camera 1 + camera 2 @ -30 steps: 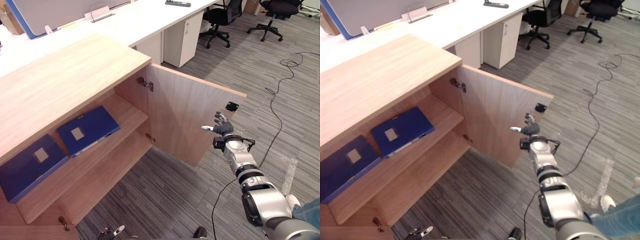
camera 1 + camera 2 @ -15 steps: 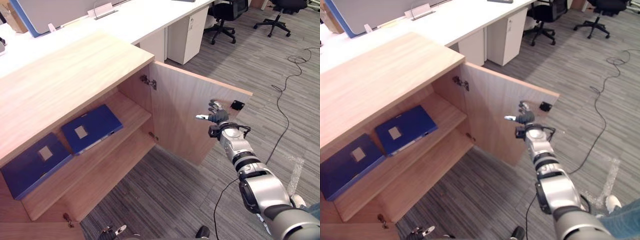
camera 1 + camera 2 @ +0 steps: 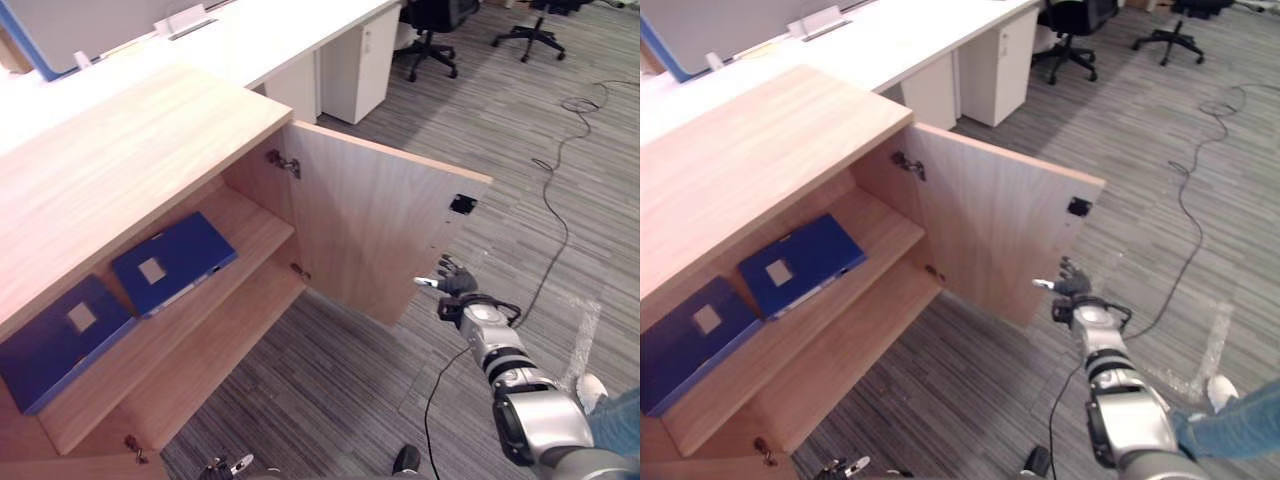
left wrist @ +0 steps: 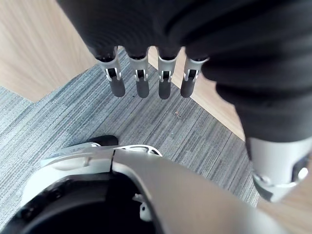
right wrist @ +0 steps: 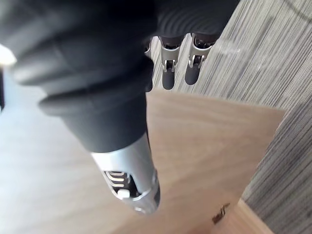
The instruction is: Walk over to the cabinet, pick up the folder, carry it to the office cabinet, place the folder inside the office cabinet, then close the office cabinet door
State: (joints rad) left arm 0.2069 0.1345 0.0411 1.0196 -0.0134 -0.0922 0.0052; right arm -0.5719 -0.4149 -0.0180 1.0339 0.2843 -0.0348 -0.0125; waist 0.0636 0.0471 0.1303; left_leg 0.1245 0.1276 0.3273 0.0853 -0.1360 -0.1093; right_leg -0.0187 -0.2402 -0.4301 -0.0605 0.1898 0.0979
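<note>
Left eye view, right hand (image 3: 455, 283) near door (image 3: 370, 220) edge

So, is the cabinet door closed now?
No, the door stands wide open, with the right robot hand near its free edge.
</note>
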